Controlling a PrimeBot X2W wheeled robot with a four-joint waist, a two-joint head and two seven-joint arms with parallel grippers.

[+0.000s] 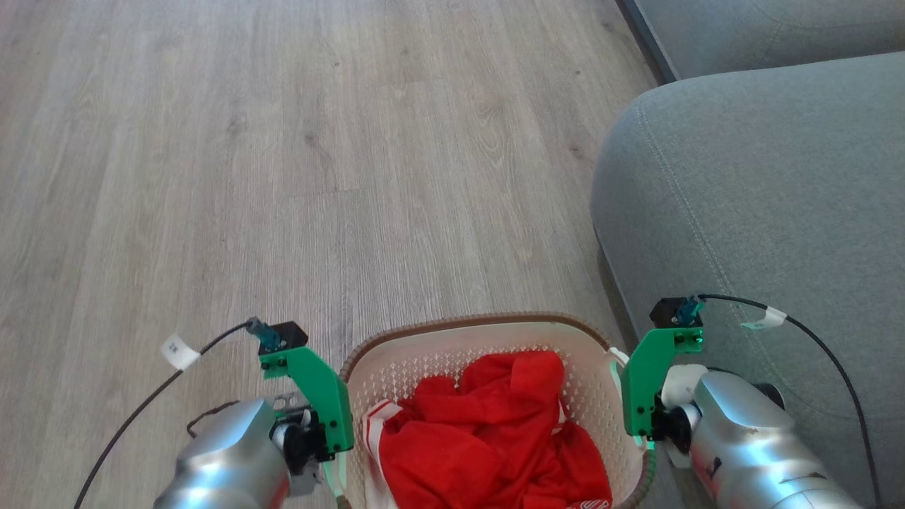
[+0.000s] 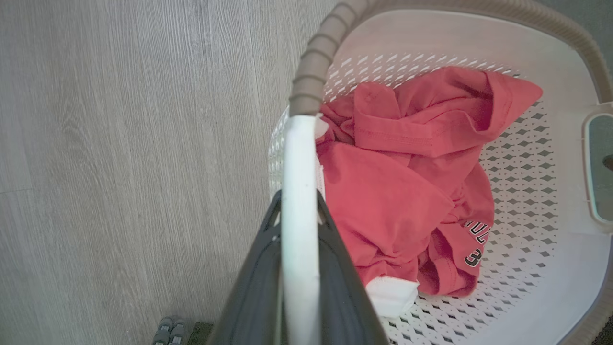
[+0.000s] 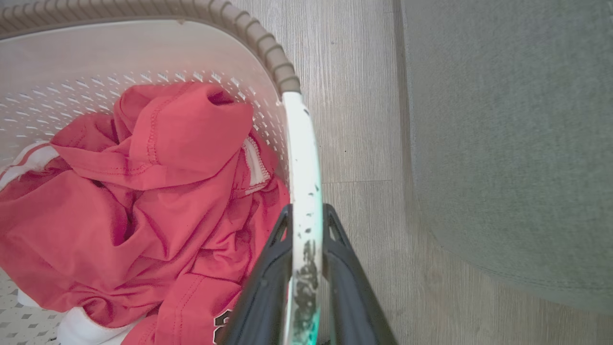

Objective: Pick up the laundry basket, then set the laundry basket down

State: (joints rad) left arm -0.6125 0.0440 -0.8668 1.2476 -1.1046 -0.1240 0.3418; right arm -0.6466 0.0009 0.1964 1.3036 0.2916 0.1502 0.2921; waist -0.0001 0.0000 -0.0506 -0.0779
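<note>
Basket: laundry basket (image 1: 452, 346) sitting low-centre in head view, betw. both arms, just left of grey sofa (image 1: 763, 198); can't tell if its base is touching the wood floor (image 1: 283, 141).
L fingers: left gripper (image 2: 299, 203) clamping its dark fingers (image 2: 258, 273) nearly together on the white left handle (image 2: 298, 153), which is running betw. them.
R fingers: right gripper (image 3: 306, 215) doing the same, w/ fingers (image 3: 347, 273) pinching the right handle (image 3: 302, 143), narrow gap only.
Step (my guess): lifting/carrying w/ both arms.
Doing it well: holding both arms still at same height so basket is riding level. Handles are looking thin & smooth, so prob. slipping if tilted; gripping firm.
Load: red shirt (image 1: 495, 438) lying loose inside, not hanging over rim.
In the way: sofa arm sitting close on R side, risking a bump w/ right forearm. Cables (image 1: 134, 417) trailing from wrists, poss. snagging.
</note>
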